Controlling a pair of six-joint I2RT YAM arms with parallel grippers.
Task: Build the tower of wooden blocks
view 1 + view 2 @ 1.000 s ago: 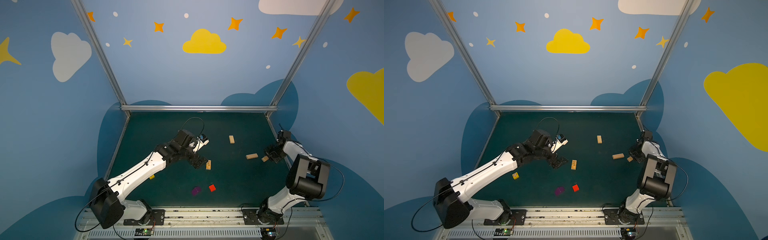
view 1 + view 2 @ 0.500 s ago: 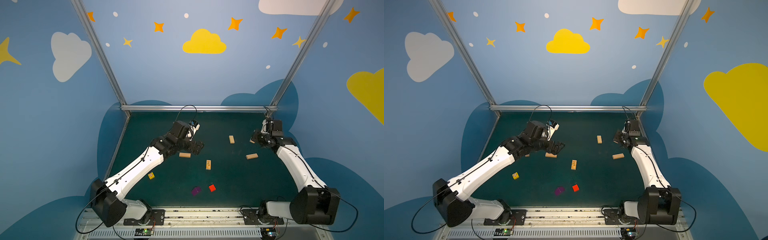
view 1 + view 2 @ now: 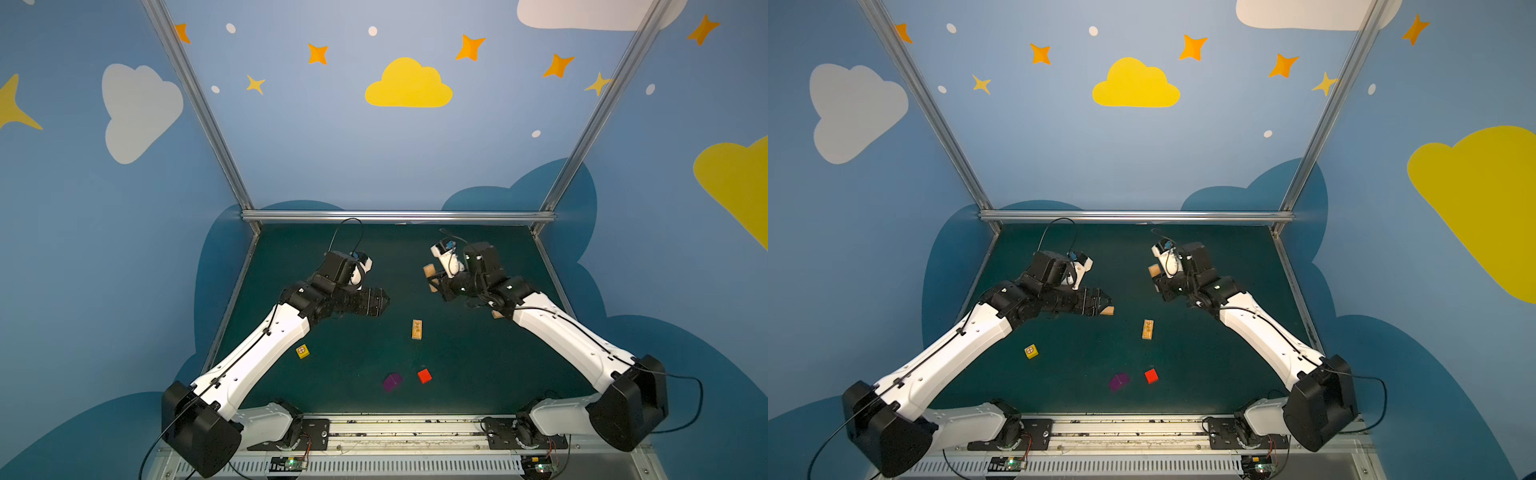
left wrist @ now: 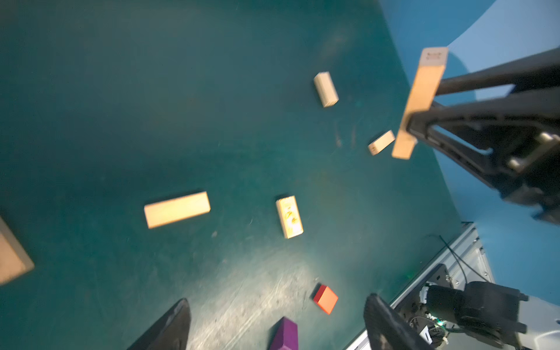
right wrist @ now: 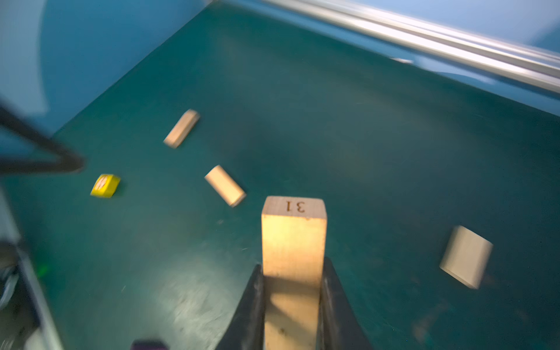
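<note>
Right gripper (image 5: pixel 292 268) clamps plank (image 5: pixel 293 239), well off back rail (image 3: pixel 395 216) | left gripper (image 4: pixel 277 298) spread

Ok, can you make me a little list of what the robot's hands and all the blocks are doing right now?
Right gripper: shut on a wooden plank marked 31, held above the mat
Left gripper: open, empty
Printed plank: flat on the mat, near the middle
Yellow cube: alone, on the left
Red cube and purple cube: close together at the front, not touching
Stacked: nothing yet
</note>
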